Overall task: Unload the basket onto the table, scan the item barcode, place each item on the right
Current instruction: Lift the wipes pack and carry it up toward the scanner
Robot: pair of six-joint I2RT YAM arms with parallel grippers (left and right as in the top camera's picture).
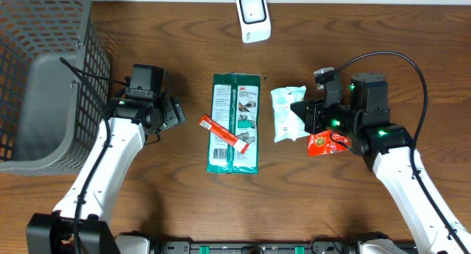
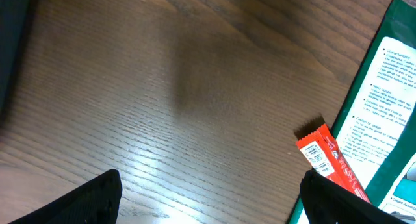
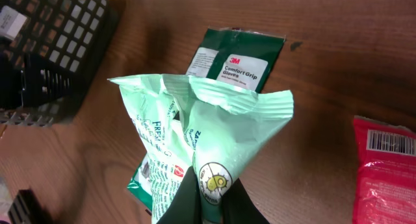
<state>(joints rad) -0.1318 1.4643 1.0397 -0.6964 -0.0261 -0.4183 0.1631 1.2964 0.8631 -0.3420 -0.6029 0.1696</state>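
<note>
Pale green pouch (image 3: 208, 139), dark green pack (image 1: 235, 125), red bar (image 1: 219, 130), grey mesh basket (image 1: 44, 33).

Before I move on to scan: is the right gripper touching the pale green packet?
Touching. The right wrist view shows the right gripper pinched shut on one edge of the pale green packet, which fans out beyond it.

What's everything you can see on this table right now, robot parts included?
basket: one, grey, far left
scanner: one, white, top centre
gloves pack: one, dark green, lying flat at centre
stick packet: one, red-orange, overlapping the gloves pack's left edge
pouch: one, pale green, right of the gloves pack, gripped
red packet: one, red, right of the pouch by the right arm
table: one, brown wood
left hand: one, black, open, empty, left of the stick packet
right hand: one, black, shut on the pouch
</note>
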